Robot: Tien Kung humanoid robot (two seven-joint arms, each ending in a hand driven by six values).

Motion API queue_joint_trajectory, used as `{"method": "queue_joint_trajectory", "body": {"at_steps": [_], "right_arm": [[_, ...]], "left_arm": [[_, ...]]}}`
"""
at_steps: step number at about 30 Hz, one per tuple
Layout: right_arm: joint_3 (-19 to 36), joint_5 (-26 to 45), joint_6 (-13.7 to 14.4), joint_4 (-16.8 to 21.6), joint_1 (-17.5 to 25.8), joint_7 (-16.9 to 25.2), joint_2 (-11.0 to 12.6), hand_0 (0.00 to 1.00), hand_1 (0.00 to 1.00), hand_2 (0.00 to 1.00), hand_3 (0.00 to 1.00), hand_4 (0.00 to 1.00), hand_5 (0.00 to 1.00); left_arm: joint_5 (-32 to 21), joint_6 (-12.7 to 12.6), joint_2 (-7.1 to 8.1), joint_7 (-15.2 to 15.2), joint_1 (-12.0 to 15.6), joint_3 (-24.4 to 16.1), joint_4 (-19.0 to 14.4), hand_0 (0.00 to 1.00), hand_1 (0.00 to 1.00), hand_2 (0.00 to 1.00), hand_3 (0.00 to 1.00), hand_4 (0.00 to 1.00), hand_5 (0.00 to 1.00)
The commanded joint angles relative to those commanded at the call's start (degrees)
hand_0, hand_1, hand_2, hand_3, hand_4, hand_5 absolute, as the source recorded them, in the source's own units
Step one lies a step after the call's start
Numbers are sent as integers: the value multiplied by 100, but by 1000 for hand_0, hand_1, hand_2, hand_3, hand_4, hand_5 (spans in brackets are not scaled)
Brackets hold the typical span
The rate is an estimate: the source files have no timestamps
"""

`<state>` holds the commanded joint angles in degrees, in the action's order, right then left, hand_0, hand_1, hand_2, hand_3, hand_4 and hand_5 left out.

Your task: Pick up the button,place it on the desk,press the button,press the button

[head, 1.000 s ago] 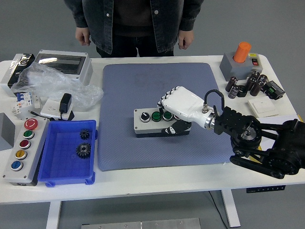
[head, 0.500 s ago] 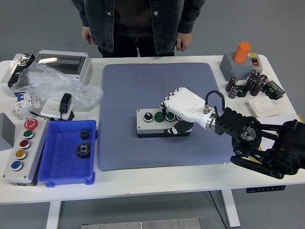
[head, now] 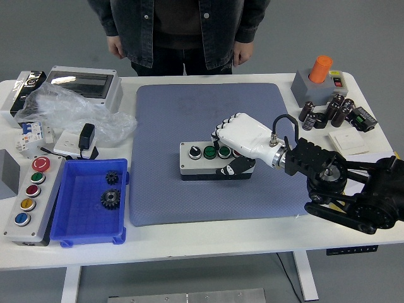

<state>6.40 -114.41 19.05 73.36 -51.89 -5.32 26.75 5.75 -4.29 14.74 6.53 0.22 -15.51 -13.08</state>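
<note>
A grey button box (head: 197, 161) with a black selector knob and two green buttons lies on the blue-grey mat (head: 189, 107) in the middle of the table. My right hand (head: 228, 151), white with a black arm behind it, is shut on the box's right end. Its fingers curl over the top and the thumb presses the front face. The hand hides the box's right end. The box looks as if it rests on the mat. My left arm is out of the picture.
A person (head: 177, 31) stands at the far side, hands hanging. Left: a blue bin (head: 63, 218) with gears, a grey multi-button station (head: 14, 201), a plastic bag (head: 69, 113), a white enclosure (head: 85, 85). Right: an orange-button box (head: 319, 79), capacitors (head: 322, 112), a white switch (head: 347, 142).
My right hand and the button box have shifted slightly right and toward the far side on the mat. The grip looks the same.
</note>
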Motion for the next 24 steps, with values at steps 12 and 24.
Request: {"method": "queue_joint_trajectory", "body": {"at_steps": [12,24], "right_arm": [[10,55,-95,-43,7,57,-5,606,632,658,761,792,148],[63,52,-118,53,9,27,31,616,640,658,792,822,177]], "left_arm": [[10,-2,6,-1,-12,3,-1,696,735,672,688,707,444],[-6,-3,-3,-2,1,40,1,695,735,672,686,706,444]]}}
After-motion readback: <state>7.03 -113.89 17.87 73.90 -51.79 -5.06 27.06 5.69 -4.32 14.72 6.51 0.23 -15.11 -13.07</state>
